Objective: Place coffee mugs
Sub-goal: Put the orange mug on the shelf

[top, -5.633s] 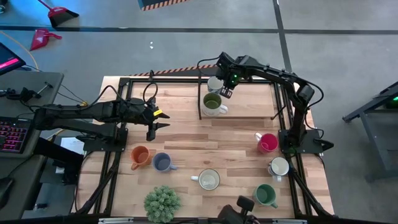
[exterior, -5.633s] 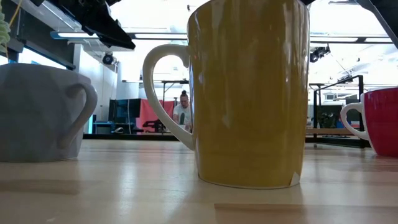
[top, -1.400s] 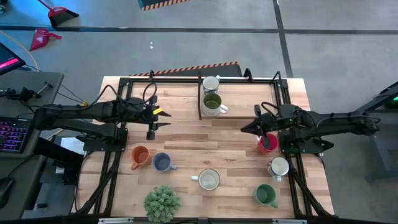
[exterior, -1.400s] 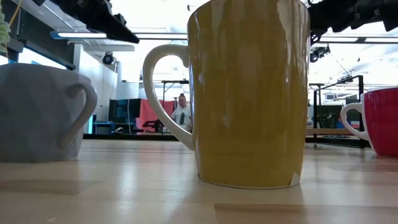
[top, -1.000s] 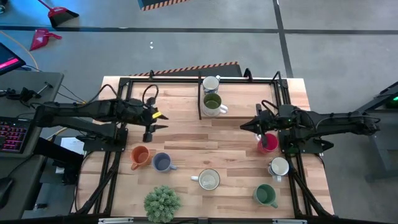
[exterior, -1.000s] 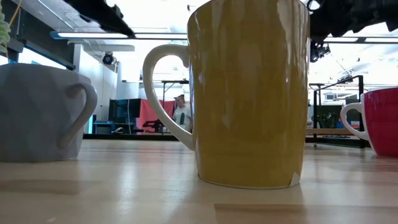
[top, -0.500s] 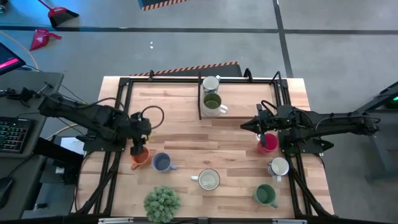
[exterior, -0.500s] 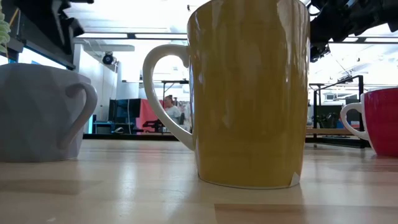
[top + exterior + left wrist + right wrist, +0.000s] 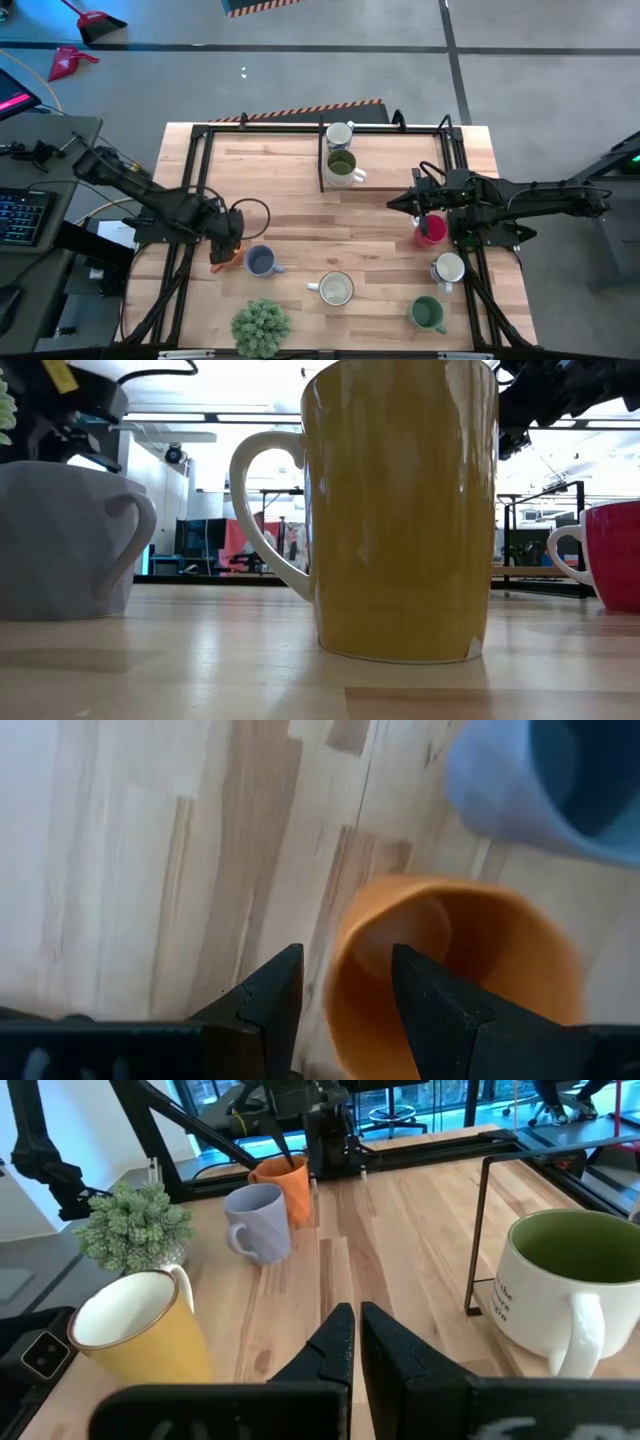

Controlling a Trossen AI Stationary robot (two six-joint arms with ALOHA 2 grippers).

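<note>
The orange mug point(image 9: 226, 253) is seen at the left side of the bench point(image 9: 290, 215), just beside the blue-grey mug point(image 9: 261, 261), and its rim is straddled by the left claw point(image 9: 345, 982): one dark finger point(image 9: 270, 995) is set outside the wall and the other point(image 9: 425, 995) inside the cup, the jaws being spread and not pressed on the wall. The left arm point(image 9: 140, 190) is reached in from the bench's left edge and bent down over that mug, the wrist pointed downward. Nearer the front edge the yellow mug with a white inside point(image 9: 335, 289) is placed, with the potted plant point(image 9: 261, 326) to its left. At the right side the magenta mug point(image 9: 430, 230), a white mug point(image 9: 448, 268) and the dark green mug point(image 9: 427, 314) are ranged toward the front. At the far edge another white mug point(image 9: 339, 134) and the olive-lined mug point(image 9: 343, 167) are set by a black wire frame point(image 9: 322, 160). The right arm point(image 9: 530, 197) is stretched level from the right edge, its right claw point(image 9: 398, 203) pressed together with nothing in it, held above the bench beside the magenta mug.
</note>
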